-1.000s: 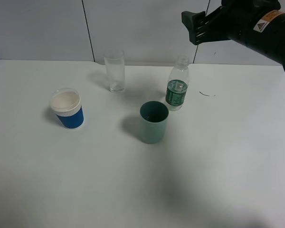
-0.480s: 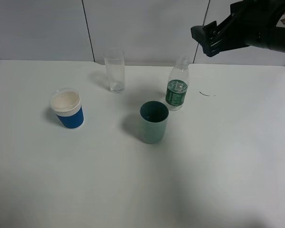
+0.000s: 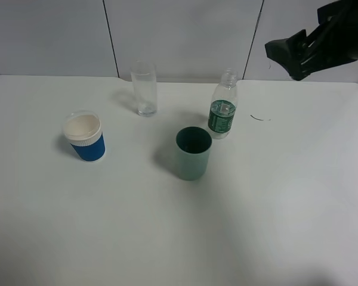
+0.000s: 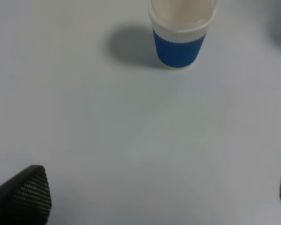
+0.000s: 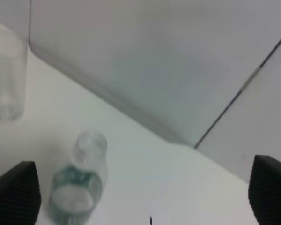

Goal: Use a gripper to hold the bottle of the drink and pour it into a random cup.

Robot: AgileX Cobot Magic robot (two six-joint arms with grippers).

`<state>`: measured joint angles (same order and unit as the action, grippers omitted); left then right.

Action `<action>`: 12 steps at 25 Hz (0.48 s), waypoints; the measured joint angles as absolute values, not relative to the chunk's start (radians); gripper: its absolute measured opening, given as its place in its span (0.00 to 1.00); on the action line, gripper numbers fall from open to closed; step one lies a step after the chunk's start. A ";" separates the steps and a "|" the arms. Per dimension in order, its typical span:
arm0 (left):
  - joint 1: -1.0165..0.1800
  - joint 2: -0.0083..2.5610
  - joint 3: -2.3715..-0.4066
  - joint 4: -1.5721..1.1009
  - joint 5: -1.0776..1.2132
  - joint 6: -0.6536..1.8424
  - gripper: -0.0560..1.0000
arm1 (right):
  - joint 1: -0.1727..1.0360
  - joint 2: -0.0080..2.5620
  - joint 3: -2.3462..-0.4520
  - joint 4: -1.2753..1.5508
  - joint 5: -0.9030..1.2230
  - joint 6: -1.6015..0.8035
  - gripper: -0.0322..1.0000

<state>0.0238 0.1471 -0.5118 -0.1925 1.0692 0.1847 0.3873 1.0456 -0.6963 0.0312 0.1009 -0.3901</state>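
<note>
you see the bottle [image 3: 223, 105] standing upright on the table [image 3: 274, 196], just behind the teal cup [image 3: 193, 152], and nothing holds it, and your right gripper is drawing away from it, so i judge grasping and pouring are both already done. your right gripper [image 3: 289, 53] hangs high, up and to the right of the bottle, jaws wide apart and empty. the left gripper [image 4: 150, 197] is spread too, empty, near the blue paper cup [image 4: 181, 29].

Teal cup [image 3: 193, 154], green-labelled clear bottle [image 3: 222, 105]
</note>
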 joint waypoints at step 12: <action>0.024 0.147 -0.512 -0.192 1.069 0.185 0.99 | 0.386 0.890 -0.696 0.000 0.356 -0.316 0.87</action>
